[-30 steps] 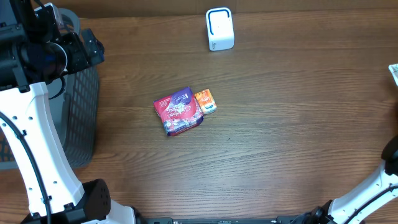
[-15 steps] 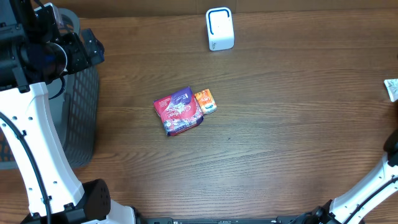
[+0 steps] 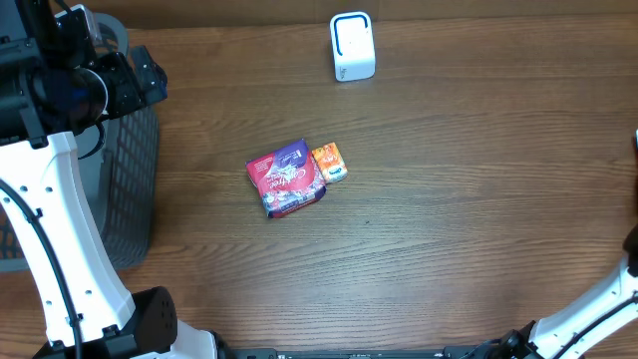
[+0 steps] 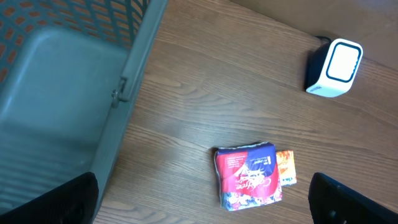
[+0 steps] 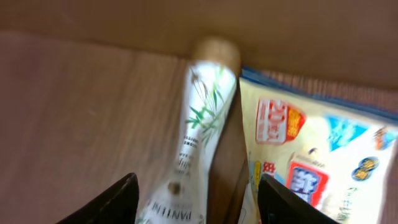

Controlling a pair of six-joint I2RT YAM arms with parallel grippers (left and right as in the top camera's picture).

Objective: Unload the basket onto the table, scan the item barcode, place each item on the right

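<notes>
- Wood-grain laminate, mid-brown, covers the counter (image 3: 469,199) you see from overhead, its grain running side to side.
- Your scanner (image 3: 352,46), a white block with a blue-rimmed face, stands near the counter's far edge, well apart from the goods.
- A red-and-purple packet (image 3: 286,178) lies flat near the middle of the counter. A small orange packet (image 3: 330,162) touches its right side.
- A grey mesh basket (image 3: 132,189) stands at the left edge of the counter, and your left arm (image 3: 50,199) rises in front of it.
- The left gripper (image 4: 204,176) hangs high, its jaws spread fully wide with nothing between them. Its camera looks down on the basket's grey floor, both packets and the scanner.
- Only the white link of your right arm (image 3: 598,299) shows overhead, at the lower right corner.
- The right gripper (image 5: 196,178) is off that edge, over a brown surface, in a blurred picture.
- Its jaws stand partly apart and grip nothing. A white bottle (image 5: 202,118) with green leaf print and a tan cap lies between them, clear of the right finger (image 5: 283,199).
- You cannot tell whether the bottle touches the left finger.
- A yellow-and-blue printed pouch (image 5: 311,155) lies just beside the bottle.
</notes>
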